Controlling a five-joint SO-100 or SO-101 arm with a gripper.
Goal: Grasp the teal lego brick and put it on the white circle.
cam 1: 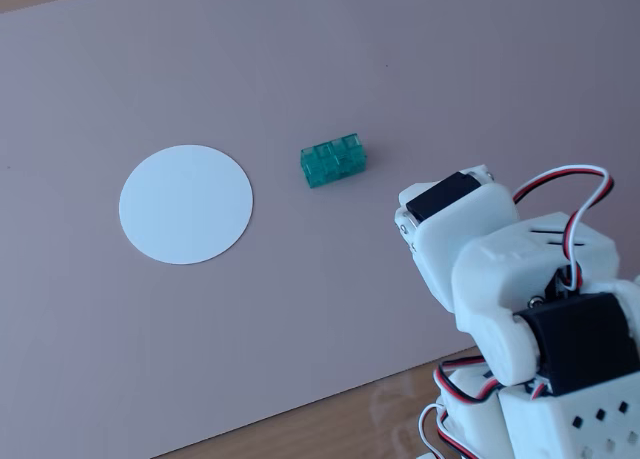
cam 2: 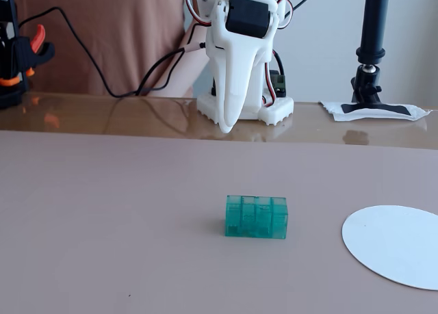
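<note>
The teal lego brick [cam 1: 333, 160] [cam 2: 256, 217] lies on the pink mat, a translucent green block with its studs facing sideways. In a fixed view the white circle [cam 1: 186, 203] lies flat a short way to the brick's left; in the other it sits at the right edge [cam 2: 397, 244]. My gripper [cam 2: 226, 127] hangs tip-down in front of the arm's base, well behind the brick. Its two white fingers are pressed together with nothing between them. From behind the arm [cam 1: 520, 299], the wrist block hides the fingertips.
The pink mat [cam 1: 300, 59] covers most of a glossy wooden table [cam 2: 102, 115]. A black camera post [cam 2: 373, 40] stands on a taped white patch at the back right, an orange-and-black clamp [cam 2: 20, 54] at the back left, and cables run behind the arm's base.
</note>
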